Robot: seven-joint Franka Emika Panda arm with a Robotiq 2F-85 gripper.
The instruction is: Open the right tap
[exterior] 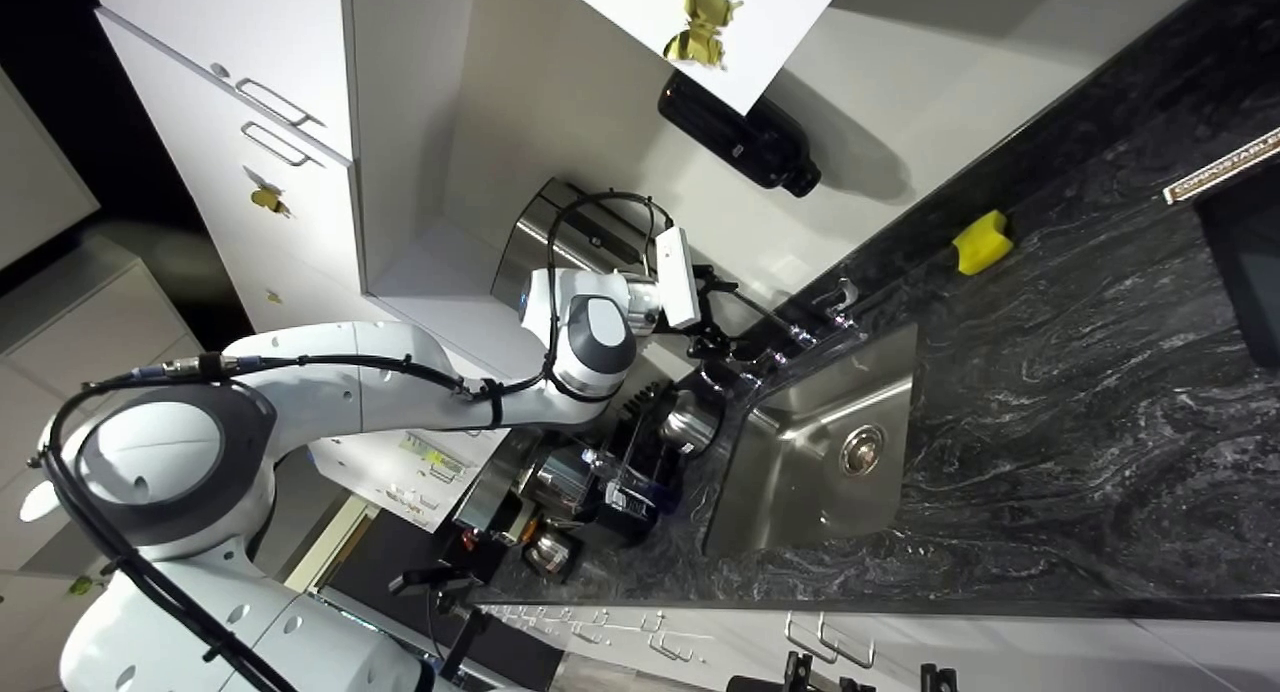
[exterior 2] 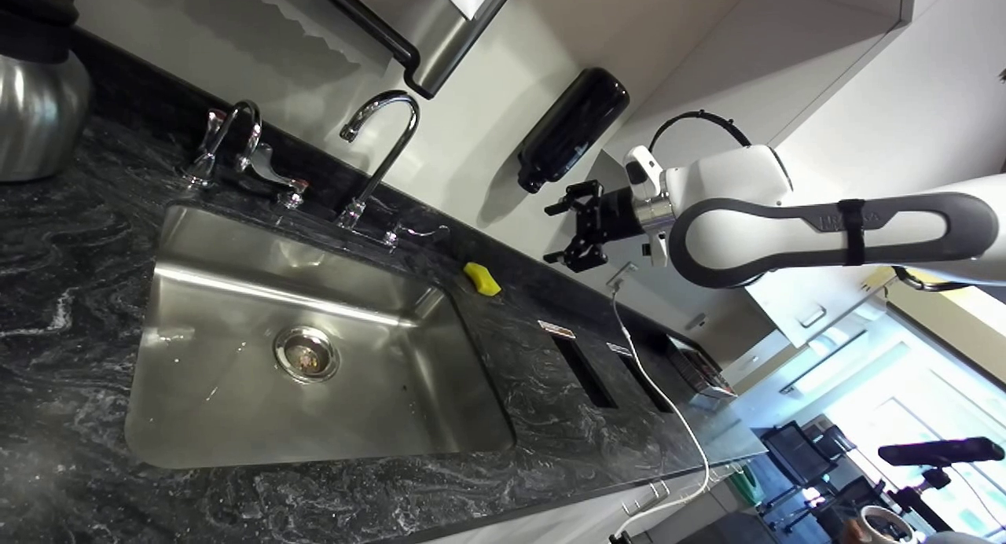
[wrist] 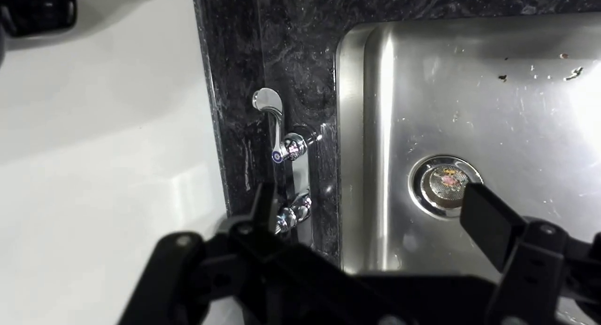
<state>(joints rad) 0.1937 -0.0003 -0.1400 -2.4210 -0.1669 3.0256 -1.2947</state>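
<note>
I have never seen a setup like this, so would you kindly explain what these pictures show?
The white machine is a robot arm; the black part at its end is the gripper. Both exterior pictures look at it from outside, at a slant; the wrist picture is taken from the arm itself, looking past the black fingers. A steel sink is set into the dark countertop, and a yellow sponge lies near it. Behind the sink is the right tap handle, with a blue mark; the task is to open that tap. The gripper is open and holds nothing.
</note>
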